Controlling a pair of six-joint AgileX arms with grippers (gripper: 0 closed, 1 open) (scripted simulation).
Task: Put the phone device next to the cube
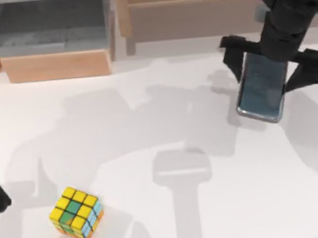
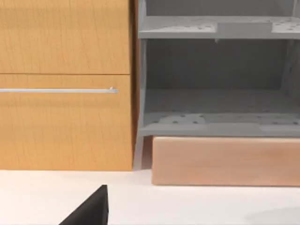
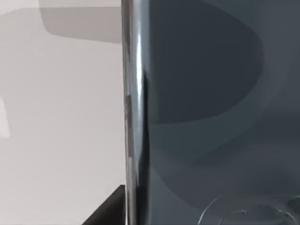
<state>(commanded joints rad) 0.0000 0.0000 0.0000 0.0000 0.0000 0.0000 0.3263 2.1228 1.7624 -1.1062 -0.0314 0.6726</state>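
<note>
While right gripper [image 1: 271, 67] jaws grip phone device [image 1: 262, 90], cube [image 1: 76, 213] well apart, unobstructed.

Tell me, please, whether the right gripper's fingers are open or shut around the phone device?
Shut: in the top view the right gripper has its fingers pressed against either side of the phone device, no gaps visible.

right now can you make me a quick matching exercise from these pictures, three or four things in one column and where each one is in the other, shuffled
Things:
1. phone device
2. cube
3. right gripper
4. grey shelf unit

Places:
a. top view's lower left, on the table
b. top view's back left
c. top view's upper right, lying flat on the table
d. fingers closed, one on each side of the phone device

Pairs: 1-c, 2-a, 3-d, 4-b
</note>
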